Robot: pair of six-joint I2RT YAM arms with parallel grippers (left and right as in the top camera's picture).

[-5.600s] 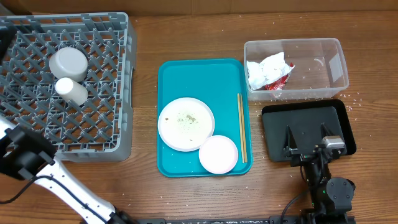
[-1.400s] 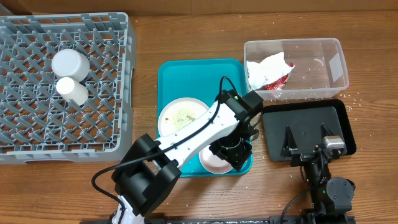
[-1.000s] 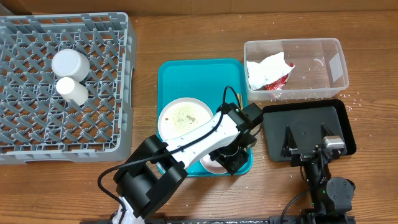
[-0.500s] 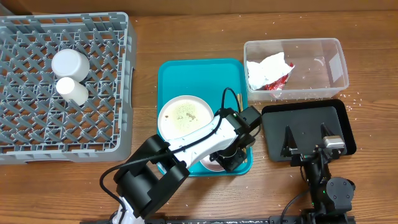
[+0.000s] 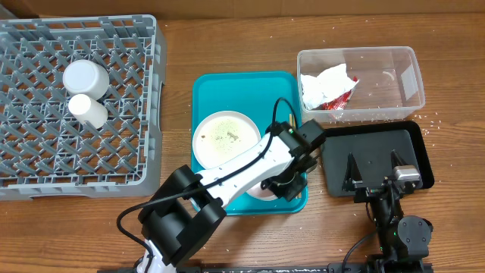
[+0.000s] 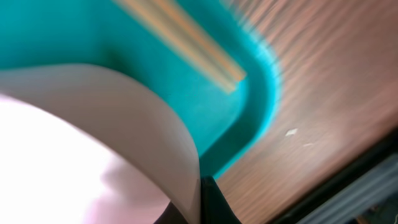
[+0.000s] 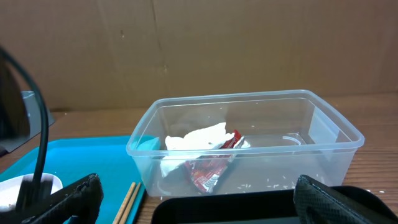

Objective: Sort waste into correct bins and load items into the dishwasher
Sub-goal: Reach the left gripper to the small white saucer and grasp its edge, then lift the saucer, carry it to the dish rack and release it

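My left gripper (image 5: 280, 184) is shut on the rim of the small white plate (image 5: 259, 191) at the near right corner of the teal tray (image 5: 220, 85). In the left wrist view the plate (image 6: 81, 137) is tilted, its edge pinched between the dark fingertips (image 6: 211, 202). The larger crumb-flecked plate (image 5: 226, 138) lies beside it. The bowl (image 5: 83, 76) and the cup (image 5: 86, 111) stand in the grey dish rack (image 5: 114, 152). The clear tub (image 5: 394, 76) holds the napkin (image 5: 324, 83) and the red wrapper (image 5: 342, 98). My right gripper (image 5: 375, 182) is open over the black tray (image 5: 375, 148).
Wooden chopsticks (image 6: 186, 43) lie along the teal tray's right side, mostly under my left arm in the overhead view. Rice crumbs are scattered on the wood round the tub. The right wrist view shows the tub (image 7: 249, 143) behind the black tray (image 7: 249, 208).
My left arm came from the rack to the tray's near right corner and closed on the small plate's rim. In the last half second it shifted slightly away and tilted the plate.
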